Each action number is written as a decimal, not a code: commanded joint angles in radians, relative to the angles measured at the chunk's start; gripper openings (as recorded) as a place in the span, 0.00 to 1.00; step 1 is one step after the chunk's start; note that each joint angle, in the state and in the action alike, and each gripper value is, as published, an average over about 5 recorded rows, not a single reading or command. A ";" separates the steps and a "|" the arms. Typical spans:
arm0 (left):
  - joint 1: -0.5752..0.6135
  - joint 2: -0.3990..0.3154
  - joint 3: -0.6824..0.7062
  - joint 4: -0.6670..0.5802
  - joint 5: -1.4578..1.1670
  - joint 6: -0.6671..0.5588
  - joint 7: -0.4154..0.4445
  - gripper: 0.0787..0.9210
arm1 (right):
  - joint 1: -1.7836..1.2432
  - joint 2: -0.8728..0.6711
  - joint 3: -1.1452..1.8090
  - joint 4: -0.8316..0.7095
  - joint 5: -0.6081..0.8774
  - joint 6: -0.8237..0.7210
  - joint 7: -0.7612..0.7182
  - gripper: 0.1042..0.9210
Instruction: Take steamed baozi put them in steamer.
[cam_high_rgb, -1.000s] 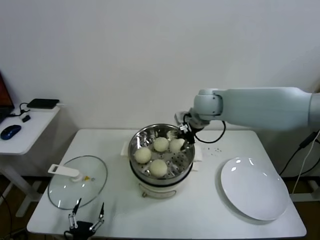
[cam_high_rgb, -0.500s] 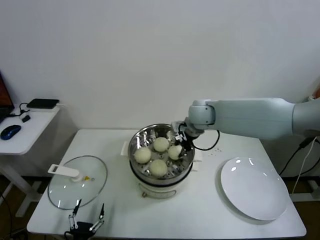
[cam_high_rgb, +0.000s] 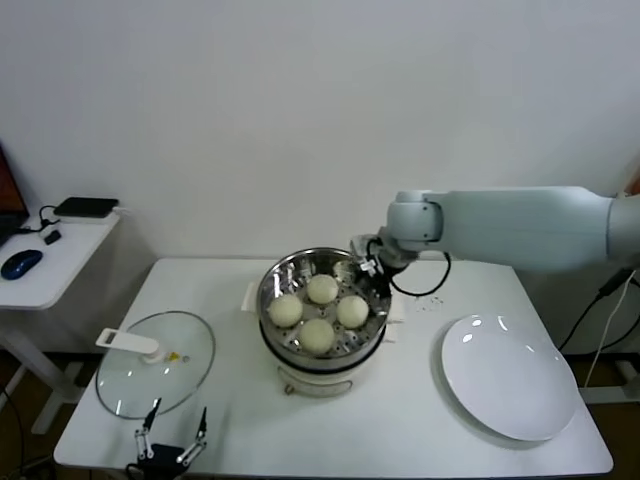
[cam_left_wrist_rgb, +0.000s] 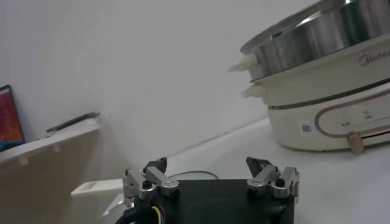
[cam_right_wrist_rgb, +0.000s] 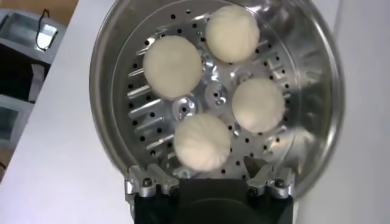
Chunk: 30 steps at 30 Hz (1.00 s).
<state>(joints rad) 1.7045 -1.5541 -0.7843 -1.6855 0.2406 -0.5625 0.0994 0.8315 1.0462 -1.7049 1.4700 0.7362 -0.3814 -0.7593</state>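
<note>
We let go of the last bun. A second before, our right hand (cam_high_rgb: 372, 262) was pinching a bun over the far right side of the steamer (cam_high_rgb: 272, 285). Half a second before, it had dipped down into the basket with the bun. Then its fingers spread wide, and it came back up to hang just above the rim at the far right, with nothing between the fingers.

All four steamed baozi (cam_high_rgb: 319, 312) sat in the steamer. The right wrist view showed them well: four round white buns (cam_right_wrist_rgb: 202, 140) on the shiny floor with the little holes (cam_right_wrist_rgb: 308, 97), set in a ring around the middle. They lay near each other, and the bun closest to the hand was the one we had just put down. It lay flat on the floor and did not lean on the wall.

The white plate (cam_high_rgb: 530, 400) on the right of the counter (cam_high_rgb: 400, 430) had no buns on it. So we think the job of moving the buns was done, or very nearly done.

Our left hand (cam_left_wrist_rgb: 211, 180) waited low at the front left of the counter, near the glass lid (cam_high_rgb: 180, 375). Its fingers were spread and held nothing.

We think the right hand only needed to lift clear of the steamer without bumping the rim.
</note>
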 joint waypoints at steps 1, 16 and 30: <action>0.005 0.000 -0.001 -0.008 0.000 -0.002 -0.003 0.88 | 0.082 -0.213 0.038 0.053 0.109 -0.006 0.200 0.88; -0.006 -0.003 0.003 0.013 0.016 -0.002 -0.007 0.88 | -1.028 -0.680 1.118 0.324 -0.002 0.199 0.833 0.88; -0.006 -0.015 0.017 0.028 0.020 -0.020 -0.011 0.88 | -2.254 -0.227 2.249 0.489 -0.224 0.491 0.827 0.88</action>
<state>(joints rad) 1.6983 -1.5659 -0.7696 -1.6696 0.2574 -0.5732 0.0900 -0.3208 0.5653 -0.4337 1.8123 0.6673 -0.1126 -0.0186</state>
